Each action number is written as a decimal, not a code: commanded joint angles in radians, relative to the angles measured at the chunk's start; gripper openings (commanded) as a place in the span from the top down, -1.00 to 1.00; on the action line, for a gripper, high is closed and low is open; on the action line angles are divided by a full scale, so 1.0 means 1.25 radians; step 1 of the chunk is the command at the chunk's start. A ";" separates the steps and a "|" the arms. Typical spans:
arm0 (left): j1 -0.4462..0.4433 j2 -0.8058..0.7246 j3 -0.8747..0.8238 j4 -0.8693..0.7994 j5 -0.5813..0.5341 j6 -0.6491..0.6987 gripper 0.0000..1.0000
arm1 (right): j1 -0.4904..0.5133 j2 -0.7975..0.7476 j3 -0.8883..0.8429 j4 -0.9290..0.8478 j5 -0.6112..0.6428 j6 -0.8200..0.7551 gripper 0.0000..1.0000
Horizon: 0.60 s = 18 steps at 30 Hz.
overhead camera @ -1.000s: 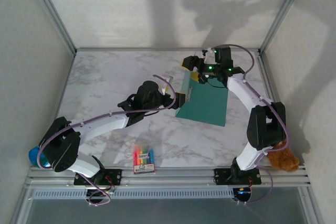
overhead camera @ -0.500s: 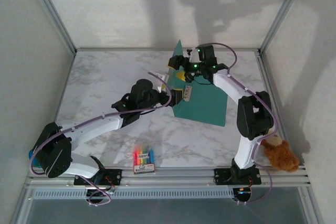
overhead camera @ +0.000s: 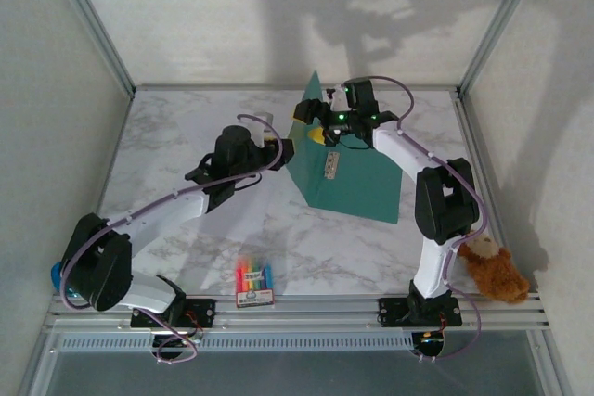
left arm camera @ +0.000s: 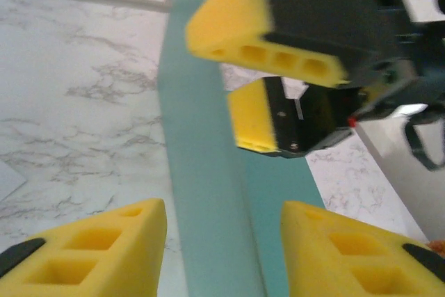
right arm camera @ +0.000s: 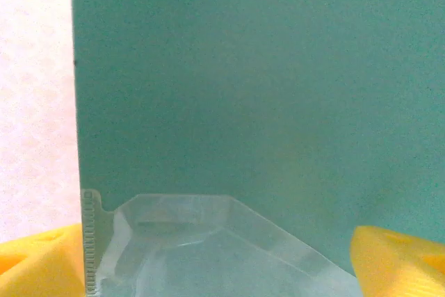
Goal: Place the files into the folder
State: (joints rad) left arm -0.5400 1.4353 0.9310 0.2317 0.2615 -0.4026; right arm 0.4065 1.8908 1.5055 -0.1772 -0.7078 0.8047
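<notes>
**Top external view: folder cover stood up, neither gripper clamped on it**

**Task items**
- Folder (overhead camera: 357,183): teal, its base panel flat on the marble table (overhead camera: 186,136) and mid-right of it. The cover (overhead camera: 304,169) is raised near upright on the left side. The inner face carries a clear pocket (right arm camera: 208,248).
- Files (left arm camera: 7,180): a pale flat corner on the marble at the edge of the left wrist view is probably a sheet. It is apart from the folder, and none shows inside it.
- Left gripper (left arm camera: 222,213): fingers closing, straddling the cover's edge without pinching it.
- Right gripper (overhead camera: 316,127): fingers spread wide and close up to the cover's inner face. I cannot tell whether they touch it.

**Hazards (judged)**
- The cover is unclamped, so it may drop shut or flop over if either arm shifts.
- If the left fingers keep closing or sweep sideways, they could crease or drag the thin panel and slide the folder.
- The two grippers sit just beside each other, so a knock between them is likely if both move.
- A thin sheet lying flat on stone gives the fingers little to pinch.

**Surroundings**
- Crayon box (overhead camera: 253,283): near edge, well clear.
- Brown plush toy (overhead camera: 492,271): beside the right arm's base.
- Small blue object (overhead camera: 58,275): at the left arm's base.
- Obstruction: the raised cover and the right gripper stand between the left gripper and the open panel.
</notes>
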 commanded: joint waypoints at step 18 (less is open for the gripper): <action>0.122 0.056 -0.133 0.118 0.154 -0.154 0.60 | -0.027 -0.128 -0.042 -0.129 0.057 -0.112 -0.89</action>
State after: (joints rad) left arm -0.3889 1.4876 0.7921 0.3004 0.4133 -0.5354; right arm 0.3801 1.7706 1.4658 -0.3050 -0.6495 0.6991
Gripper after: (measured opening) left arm 0.207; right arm 0.944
